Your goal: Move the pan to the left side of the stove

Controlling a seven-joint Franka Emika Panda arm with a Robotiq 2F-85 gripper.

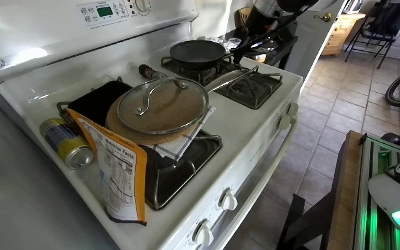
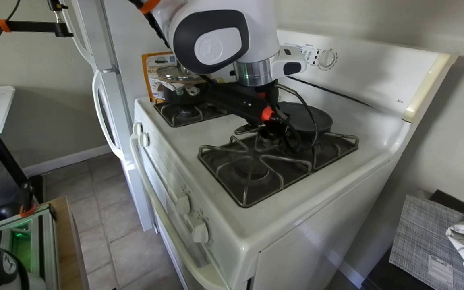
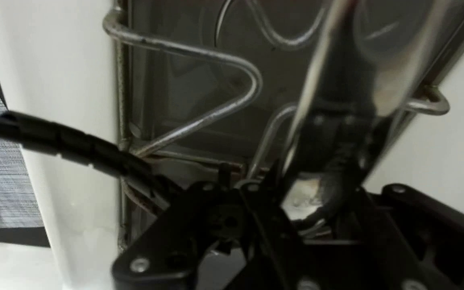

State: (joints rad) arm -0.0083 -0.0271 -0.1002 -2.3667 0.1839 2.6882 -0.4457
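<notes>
The dark pan point(image 1: 196, 55) sits over the back burner on the stove's right half; it also shows in an exterior view point(image 2: 308, 114). The stove point(image 1: 241, 128) is white with black grates. My gripper point(image 1: 239, 57) is down at the pan's handle side, also in an exterior view point(image 2: 282, 139). In the wrist view a dark, shiny, blurred handle point(image 3: 349, 92), seemingly the pan's, runs up between the fingers of the gripper point(image 3: 316, 185). Whether the fingers press on it is not clear. The pan's body is hidden behind the gripper there.
On the left burners a glass lid point(image 1: 172, 114), cork trivet point(image 1: 141, 137) and checked cloth point(image 1: 181, 144) are stacked on another pan; a silver handle point(image 1: 226, 81) reaches right. A bag point(image 1: 120, 173) and yellow can point(image 1: 59, 140) are at the left edge. A bottle point(image 1: 147, 71) lies between burners.
</notes>
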